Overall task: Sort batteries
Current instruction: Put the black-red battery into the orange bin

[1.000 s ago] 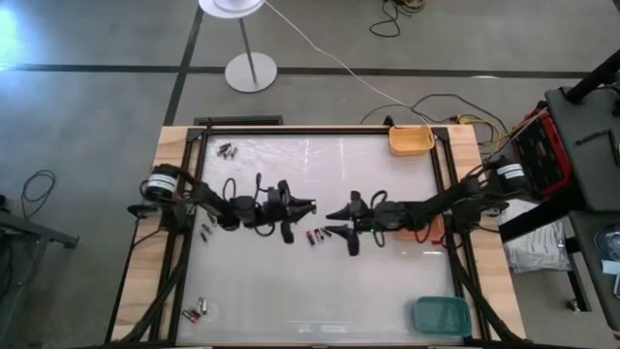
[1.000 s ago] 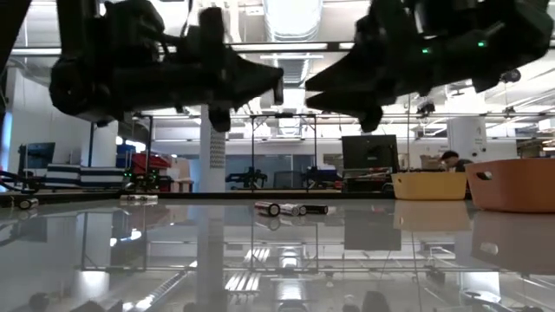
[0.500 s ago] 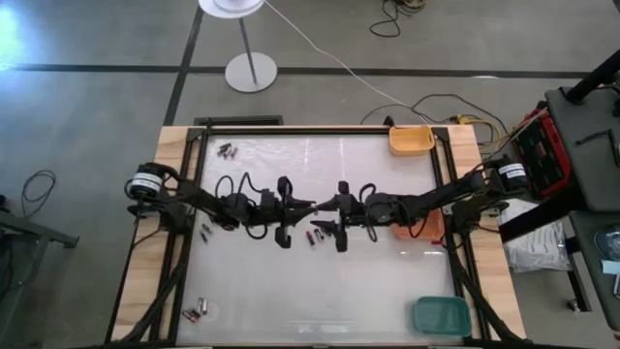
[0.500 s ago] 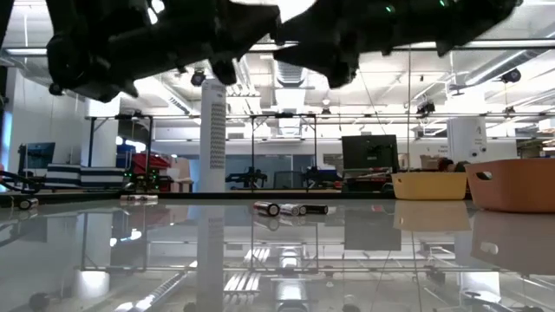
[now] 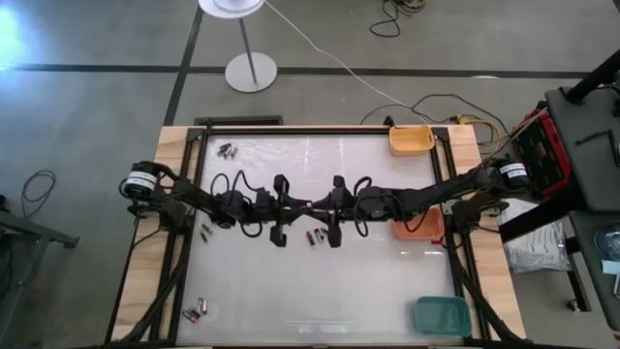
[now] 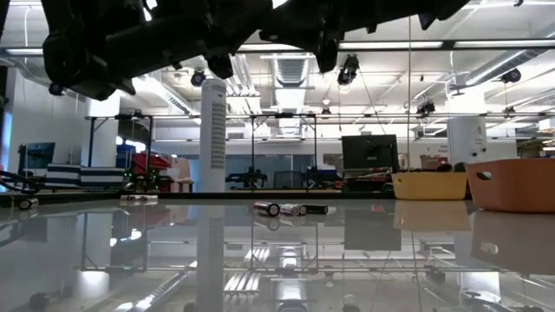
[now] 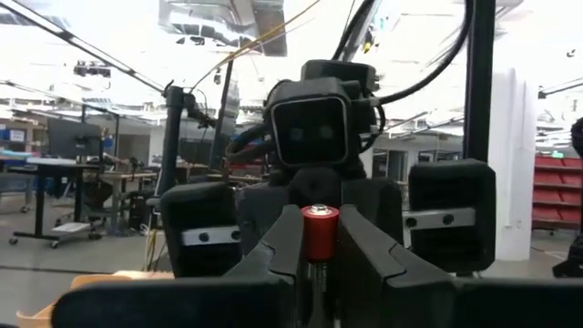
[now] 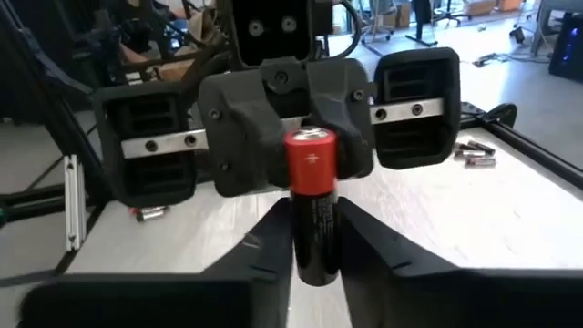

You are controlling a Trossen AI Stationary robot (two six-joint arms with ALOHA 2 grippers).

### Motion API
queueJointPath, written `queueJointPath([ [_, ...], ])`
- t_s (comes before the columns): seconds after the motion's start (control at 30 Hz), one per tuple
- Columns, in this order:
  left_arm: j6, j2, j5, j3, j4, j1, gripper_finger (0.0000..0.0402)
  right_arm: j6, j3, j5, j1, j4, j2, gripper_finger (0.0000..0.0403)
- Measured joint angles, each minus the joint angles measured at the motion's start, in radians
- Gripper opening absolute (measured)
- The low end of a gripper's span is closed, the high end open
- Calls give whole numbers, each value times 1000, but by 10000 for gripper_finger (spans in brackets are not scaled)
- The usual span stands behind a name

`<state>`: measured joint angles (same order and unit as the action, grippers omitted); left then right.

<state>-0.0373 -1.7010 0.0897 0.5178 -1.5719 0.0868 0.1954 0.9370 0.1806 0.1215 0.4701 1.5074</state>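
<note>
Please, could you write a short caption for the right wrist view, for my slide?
Both grippers meet above the table, holding one red-tipped battery between the right gripper and the left gripper.

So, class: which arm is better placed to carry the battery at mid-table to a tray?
Right, probably. The battery is between the right gripper and left gripper, but the yellow tray, orange tray and green tray all lie on the right arm's side, so its carry looks shorter.

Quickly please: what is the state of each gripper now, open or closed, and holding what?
Left gripper: closed on the red end of the battery.
Right gripper: closed on the dark body of the same battery.
</note>
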Motion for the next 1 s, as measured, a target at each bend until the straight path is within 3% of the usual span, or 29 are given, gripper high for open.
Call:
queueJointPath([
  [0.13, -4, 0, -3, -19, 3, 0, 28, 1, 17, -5, 0, -55, 0, 45],
  [0.3, 12, 36, -2, -79, 26, -1, 52, 72, 81, -6, 0, -248, -1, 45],
  [0.4, 22, 88, 0, -141, 20, 0, 81, 102, 156, 1, 0, -487, -26, 45],
  [0.53, 29, 178, 60, -266, 28, 2, 123, 182, 256, 10, 0, -952, -56, 45],
  [0.73, -80, 279, 77, -465, 29, 11, 150, 443, 244, 50, 0, -1526, -68, 45],
  [0.87, -137, 268, 76, -509, 36, 48, 149, 560, 203, -3, 31, -1737, -70, 45],
  [1.0, -142, 211, 77, -481, 50, 85, 145, 581, 168, -72, 44, -1807, -74, 45],
])
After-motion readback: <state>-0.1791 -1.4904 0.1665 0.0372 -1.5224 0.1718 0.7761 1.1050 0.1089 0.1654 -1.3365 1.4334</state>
